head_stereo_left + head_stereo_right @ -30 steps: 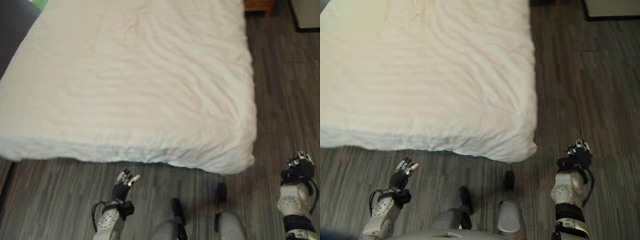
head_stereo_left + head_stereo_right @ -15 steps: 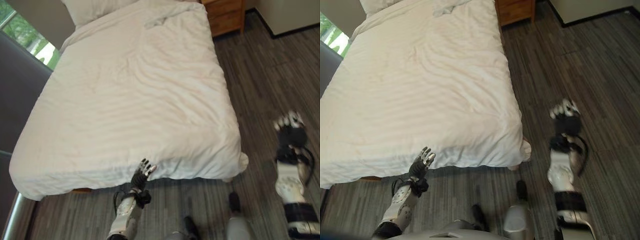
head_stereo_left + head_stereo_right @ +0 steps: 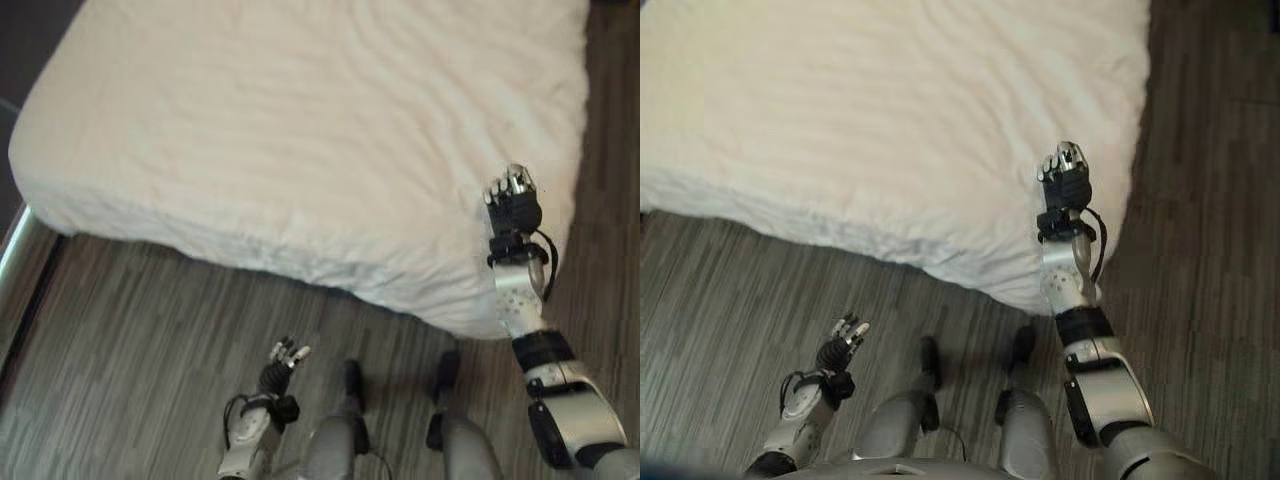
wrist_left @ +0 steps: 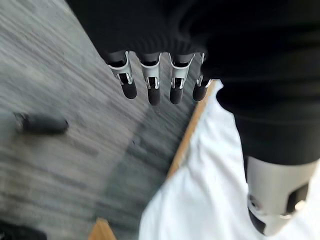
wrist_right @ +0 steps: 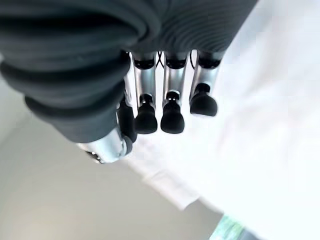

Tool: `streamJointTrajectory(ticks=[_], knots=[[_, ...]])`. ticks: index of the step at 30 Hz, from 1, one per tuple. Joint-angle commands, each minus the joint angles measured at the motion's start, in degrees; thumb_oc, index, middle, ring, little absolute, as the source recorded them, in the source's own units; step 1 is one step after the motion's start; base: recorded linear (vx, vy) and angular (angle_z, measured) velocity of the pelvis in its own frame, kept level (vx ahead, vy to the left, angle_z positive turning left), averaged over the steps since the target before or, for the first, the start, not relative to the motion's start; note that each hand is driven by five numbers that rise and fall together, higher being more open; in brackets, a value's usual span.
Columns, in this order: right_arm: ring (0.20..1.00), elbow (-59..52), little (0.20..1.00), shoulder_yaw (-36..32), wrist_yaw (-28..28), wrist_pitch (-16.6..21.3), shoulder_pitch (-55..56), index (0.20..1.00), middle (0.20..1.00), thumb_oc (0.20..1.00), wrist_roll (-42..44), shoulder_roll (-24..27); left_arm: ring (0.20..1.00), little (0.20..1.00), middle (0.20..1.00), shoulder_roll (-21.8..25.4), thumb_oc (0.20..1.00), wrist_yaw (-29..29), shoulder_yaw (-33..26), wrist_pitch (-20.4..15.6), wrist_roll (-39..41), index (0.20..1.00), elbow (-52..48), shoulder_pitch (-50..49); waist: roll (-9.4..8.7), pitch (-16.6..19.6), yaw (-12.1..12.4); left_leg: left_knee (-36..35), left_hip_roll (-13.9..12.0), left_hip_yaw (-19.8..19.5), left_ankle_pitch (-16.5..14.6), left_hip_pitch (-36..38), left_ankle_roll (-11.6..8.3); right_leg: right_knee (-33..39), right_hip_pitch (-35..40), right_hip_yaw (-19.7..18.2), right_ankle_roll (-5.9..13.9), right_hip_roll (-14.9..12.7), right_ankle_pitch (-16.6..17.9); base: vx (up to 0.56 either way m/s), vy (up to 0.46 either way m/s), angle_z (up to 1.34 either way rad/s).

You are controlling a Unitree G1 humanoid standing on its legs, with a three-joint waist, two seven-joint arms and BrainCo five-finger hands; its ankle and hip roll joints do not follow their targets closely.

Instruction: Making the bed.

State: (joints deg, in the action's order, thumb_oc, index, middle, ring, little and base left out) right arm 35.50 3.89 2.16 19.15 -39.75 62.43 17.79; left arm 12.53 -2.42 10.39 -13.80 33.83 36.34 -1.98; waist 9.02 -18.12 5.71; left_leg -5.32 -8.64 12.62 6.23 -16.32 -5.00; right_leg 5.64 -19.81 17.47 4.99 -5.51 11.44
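The right hand (image 3: 513, 200) is hovering over the duvet (image 3: 300, 130), fingers curled, holding nothing. A shallow pinch risks slipping off the cloth.

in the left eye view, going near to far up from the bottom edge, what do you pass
Left hand with relaxed silver fingers, over the dark grey wood-plank floor → right hand, raised before the bed's near corner → white rumpled duvet covering the bed to the far edge.

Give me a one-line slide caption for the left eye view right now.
Right hand raised over the white bed's near corner, left hand low above the wood floor.
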Motion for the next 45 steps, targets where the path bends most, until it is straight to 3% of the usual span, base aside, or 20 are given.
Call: streamJointTrajectory(ticks=[1, 7, 14, 22, 23, 24, 25, 26, 27, 28, 29, 31, 32, 34, 35, 38, 39, 40, 44, 45], knots=[[0.200, -0.59, 0.200, -1.11, 2.48, 0.41, 0.01, 0.200, 0.200, 0.200, -3.21, 0.04, 1.000, 1.000, 1.000, 2.95, 1.000, -0.46, -0.83, -2.53, 4.30, 1.000, -1.15, 1.69, -1.50, 0.91, 0.55, 0.32, -5.44, 0.16, 3.69, -1.02, -6.89, -0.64, 1.05, -1.17, 4.15, -3.00, -6.70, -0.04, -0.019, 0.17], [0.200, 3.94, 0.200, -10.63, 3.81, 2.28, 8.79, 0.200, 0.200, 0.200, -1.15, -1.79, 1.000, 1.000, 1.000, 2.46, 1.000, -0.25, -2.58, -0.91, 3.59, 1.000, 0.27, 2.42, -1.01, 1.31, -1.07, 0.32, -5.31, -0.67, 3.23, -1.44, -6.75, -0.64, 1.12, -1.27, 3.70, -2.64, -7.25, 0.01, 0.024, 0.09], [0.200, 9.06, 0.200, -20.86, 2.67, 0.93, 23.38, 0.200, 0.200, 0.200, -1.06, 5.45, 1.000, 1.000, 1.000, 3.77, 1.000, -0.95, -7.61, -0.84, 4.55, 1.000, -0.32, 5.38, -1.64, 1.02, -6.35, 0.32, -5.21, 1.41, 2.39, 0.17, -6.75, -0.64, 0.90, -3.02, 3.71, -2.52, -6.79, -0.01, 0.034, -0.12], [0.200, 10.95, 0.200, -25.33, 2.09, -1.02, 35.06, 0.200, 0.200, 0.200, -4.47, 6.28, 1.000, 1.000, 1.000, 7.45, 1.000, -1.62, -15.45, -2.56, 8.26, 1.000, -3.75, 5.52, -1.51, 1.87, -10.32, 0.32, -4.18, 3.57, 0.18, 6.37, -5.32, -0.64, 5.13, -4.61, 3.46, -2.15, -7.47, 0.03, 0.040, -0.35], [0.846, 9.12, 0.846, -22.14, 1.52, -2.24, 37.39, 0.846, 0.846, 0.846, -8.93, 6.32, 1.000, 1.000, 1.000, 8.94, 1.000, -1.95, -17.99, -3.82, 9.68, 1.000, -6.74, 5.49, -1.61, 2.49, -10.86, 0.32, -3.36, 4.35, -1.21, 9.46, -4.87, -0.64, 7.11, -5.61, 3.76, -2.15, -7.85, 0.02, 0.057, -0.33], [1.000, 8.90, 1.000, -22.01, 1.71, -2.29, 37.42, 1.000, 1.000, 1.000, -9.07, 6.17, 1.000, 1.000, 1.000, 9.00, 1.000, -1.96, -18.15, -3.78, 9.68, 1.000, -6.86, 5.33, -1.82, 2.34, -10.92, 0.32, -3.29, 4.47, -0.90, 9.49, -4.80, -0.64, 7.06, -5.74, 3.69, -2.20, -7.53, 0.11, 0.132, -0.36], [1.000, 3.27, 1.000, -15.79, 0.87, -3.28, 39.15, 1.000, 1.000, 1.000, -15.97, 5.91, 1.000, 1.000, 1.000, 10.07, 1.000, -3.75, -19.70, -6.28, 10.37, 1.000, -11.01, 7.87, -2.55, 2.21, -11.24, 0.92, -1.50, 3.18, -3.12, 13.30, -4.19, -0.64, 9.09, -7.77, 4.04, -1.96, -7.76, 0.04, 0.191, -0.30], [1.000, -6.74, 1.000, -8.90, -0.15, -4.50, 41.79, 1.000, 1.000, 1.000, -23.88, 5.34, 1.000, 1.000, 1.000, 12.20, 1.000, -6.81, -23.73, -9.49, 11.26, 1.000, -15.27, 9.00, -5.13, 2.07, -8.72, 7.86, 4.24, -12.00, -8.96, 14.14, -2.54, -0.64, 10.85, -11.87, 4.17, -1.43, -7.20, 0.06, 0.193, -0.30], [1.000, -6.77, 1.000, -8.89, -0.13, -4.51, 41.80, 1.000, 1.000, 1.000, -23.89, 5.32, 1.000, 1.000, 1.000, 12.22, 1.000, -6.81, -23.74, -9.49, 11.26, 1.000, -15.28, 8.99, -5.17, 2.11, -8.76, 7.89, 4.28, -12.04, -8.94, 14.08, -2.52, -0.64, 10.81, -11.85, 4.18, -1.48, -7.19, -0.03, 0.162, -0.63], [1.000, -15.68, 1.000, -7.75, -1.62, -6.14, 46.39, 1.000, 1.000, 1.000, -31.86, 6.12, 1.000, 1.000, 1.000, 13.86, 1.000, -6.20, -25.72, -9.92, 11.15, 1.000, -19.16, 8.75, -5.56, 3.22, -7.60, 5.46, 6.33, -18.62, -10.84, 16.32, -1.11, -0.64, 12.42, -13.91, 3.92, 0.08, -7.59, -0.02, 0.100, -1.69], [1.000, -17.68, 1.000, -6.61, -2.03, -6.89, 46.52, 1.000, 1.000, 1.000, -34.78, 6.79, 1.000, 1.000, 1.000, 14.05, 1.000, -5.76, -25.71, -9.24, 11.11, 1.000, -20.38, 8.75, -6.09, 4.77, -7.81, 3.63, 6.58, -18.84, -10.42, 17.69, -0.43, -0.64, 12.41, -14.48, 3.93, 0.26, -6.92, -0.02, 0.142, -1.78], [1.000, -25.57, 1.000, -6.69, -2.77, -7.93, 49.70, 1.000, 1.000, 1.000, -42.73, 7.87, 1.000, 1.000, 1.000, 13.91, 1.000, -4.86, -24.62, -8.02, 8.90, 1.000, -23.15, 7.40, -6.96, 7.04, -8.68, 0.72, 6.60, -17.46, -9.55, 20.38, 0.29, -0.80, 13.27, -14.78, 4.44, 0.10, -6.11, 0.02, 0.123, -0.83], [1.000, -31.59, 1.000, -7.25, -2.95, -8.65, 51.89, 1.000, 1.000, 1.000, -51.36, 9.56, 1.000, 1.000, 1.000, 12.27, 1.000, -3.73, -23.17, -6.45, 7.93, 1.000, -23.89, 6.39, -7.46, 7.38, -9.37, 0.32, 6.84, -16.43, -9.16, 21.51, 0.51, -1.45, 13.88, -14.76, 4.59, -0.34, -5.51, 0.04, 0.077, -0.24], [1.000, -35.27, 1.000, -8.30, -4.07, -9.23, 53.26, 1.000, 1.000, 1.000, -56.14, 11.91, 1.000, 1.000, 1.000, 11.55, 1.000, -2.04, -21.44, -4.91, 7.32, 1.000, -22.92, 6.60, -7.71, 7.80, -10.23, 0.32, 6.75, -15.99, -9.85, 22.47, 0.99, -2.01, 14.80, -14.86, 4.90, -0.22, -5.90, -0.03, 0.070, -0.38], [1.000, -41.47, 1.000, -10.76, -4.23, -9.23, 55.39, 1.000, 1.000, 1.000, -63.95, 14.80, 1.000, 1.000, 1.000, 12.54, 1.000, 1.35, -17.85, -2.10, 3.99, 1.000, -37.14, 4.59, -7.82, 7.63, -11.18, 0.32, 7.33, -15.78, -9.25, 22.98, 1.84, -4.74, 14.31, -15.21, 5.20, -0.55, -5.71, -0.17, 0.091, -0.36], [1.000, -44.72, 1.000, -11.21, -3.31, -10.14, 56.82, 1.000, 1.000, 1.000, -72.68, 14.51, 1.000, 1.000, 1.000, 10.13, 1.000, 5.05, -12.86, -0.13, 0.14, 1.000, -46.75, -5.59, -7.50, 6.74, -11.03, 0.32, 7.09, -15.14, -9.56, 23.06, 2.66, -8.76, 13.36, -13.96, 6.03, -0.67, -7.09, -0.17, 0.009, -0.26], [1.000, -47.70, 1.000, -10.12, -2.80, -9.93, 57.14, 1.000, 1.000, 1.000, -77.16, 12.62, 1.000, 1.000, 1.000, 6.79, 1.000, 7.84, -2.85, 1.18, -2.22, 1.000, -46.82, -6.57, -7.32, 5.87, -10.50, 0.32, 6.04, -11.41, -9.58, 22.98, 2.92, -11.96, 13.26, -7.60, 5.44, -2.32, -9.41, -0.12, -0.035, -0.34], [1.000, -48.07, 1.000, -9.52, -3.68, -9.53, 56.89, 1.000, 1.000, 1.000, -77.22, 12.00, 1.000, 1.000, 1.000, 7.47, 1.000, 8.03, -0.42, 1.90, -4.90, 1.000, -44.98, -4.81, -7.35, 6.09, -10.61, 0.32, 5.89, -9.87, -9.01, 22.68, 3.02, -12.71, 13.35, -5.05, 5.00, -3.07, -9.61, -0.17, -0.056, -0.71], [1.000, -50.53, 1.000, -8.76, 0.94, -9.49, 54.89, 1.000, 1.000, 1.000, -82.45, 12.52, 1.000, 1.000, 1.000, 7.85, 1.000, 5.47, 9.64, 2.87, -10.98, 1.000, -40.61, 2.83, -7.52, 6.77, -10.80, 0.32, 5.16, -4.17, -8.73, 22.84, 3.31, -13.33, 16.02, -0.63, 4.53, -4.04, -11.03, -0.04, -0.061, -1.56], [1.000, -49.60, 1.000, -7.09, 2.92, -10.22, 52.85, 1.000, 1.000, 1.000, -84.71, 13.13, 1.000, 1.000, 1.000, 6.42, 1.000, 3.87, 12.97, 3.51, -11.97, 1.000, -37.15, 5.83, -7.29, 7.32, -10.91, 0.32, 4.56, -0.98, -8.68, 23.09, 3.18, -12.93, 16.69, 2.14, 4.57, -4.67, -11.17, 0.05, -0.089, -0.79]])
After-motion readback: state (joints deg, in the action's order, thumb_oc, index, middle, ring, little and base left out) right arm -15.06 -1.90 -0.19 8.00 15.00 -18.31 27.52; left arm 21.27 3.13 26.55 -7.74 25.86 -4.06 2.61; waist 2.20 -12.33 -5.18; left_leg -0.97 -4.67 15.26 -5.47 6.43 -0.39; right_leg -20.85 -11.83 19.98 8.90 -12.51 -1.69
